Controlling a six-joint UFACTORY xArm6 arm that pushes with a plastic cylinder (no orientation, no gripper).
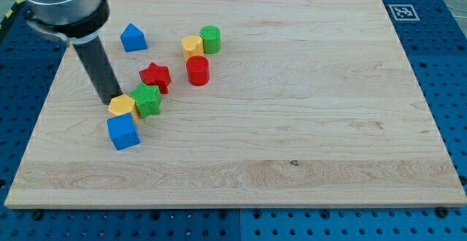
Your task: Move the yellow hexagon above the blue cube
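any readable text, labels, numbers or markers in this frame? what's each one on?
No words, brand names or numbers can be read anywhere.
One sign only: a black-and-white square fiducial marker at the top right corner of the wooden board; it carries a pattern, no letters.
The coloured blocks and the rod bear no print.

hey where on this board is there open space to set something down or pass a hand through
The wooden board is bare right of the red cylinder and along the view's bottom below the blue cube. The upper left is crowded: blocks cluster there, with my tip against the yellow hexagon.
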